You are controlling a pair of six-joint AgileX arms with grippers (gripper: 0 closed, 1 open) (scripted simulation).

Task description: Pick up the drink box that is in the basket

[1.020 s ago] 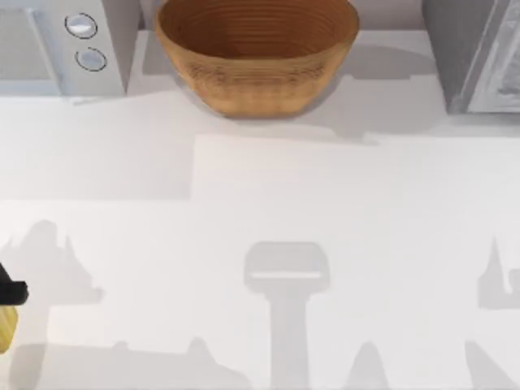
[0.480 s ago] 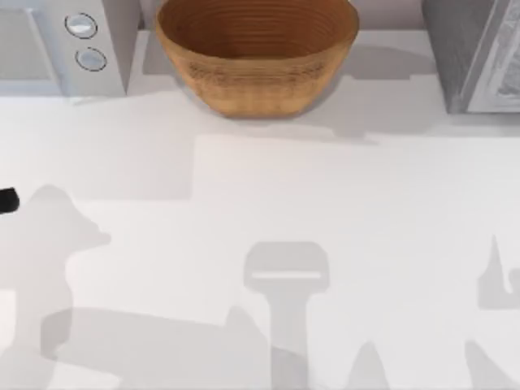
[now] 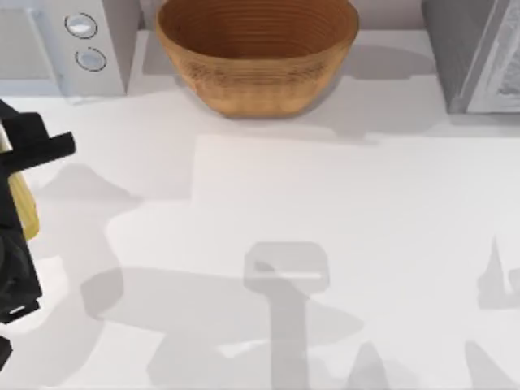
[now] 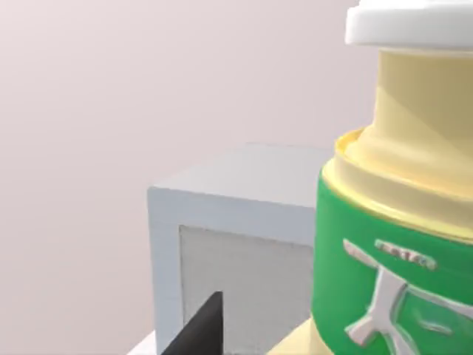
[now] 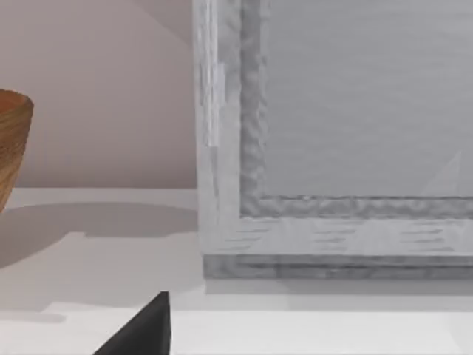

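Note:
The tan woven basket [image 3: 257,57] stands at the back middle of the table, and its ridged inside looks bare. The drink box is out of view. My left gripper [image 3: 20,154] is at the table's left edge, well left of the basket and in front of it. It is shut on a yellow bottle [image 3: 26,207]. The left wrist view shows that bottle [image 4: 392,244] close up, with a white cap and a green label, beside one black finger [image 4: 201,329]. One black fingertip [image 5: 140,329] of my right gripper is in the right wrist view, with the basket's rim [image 5: 11,148] far off.
A white appliance [image 3: 81,41] with two round knobs stands at the back left, close behind my left gripper. A grey framed cabinet [image 3: 475,57] stands at the back right. Open tabletop [image 3: 284,203] lies in front of the basket.
My left arm has moved up along the left edge, from the front corner to beside the white appliance, carrying the yellow bottle. The basket has not moved.

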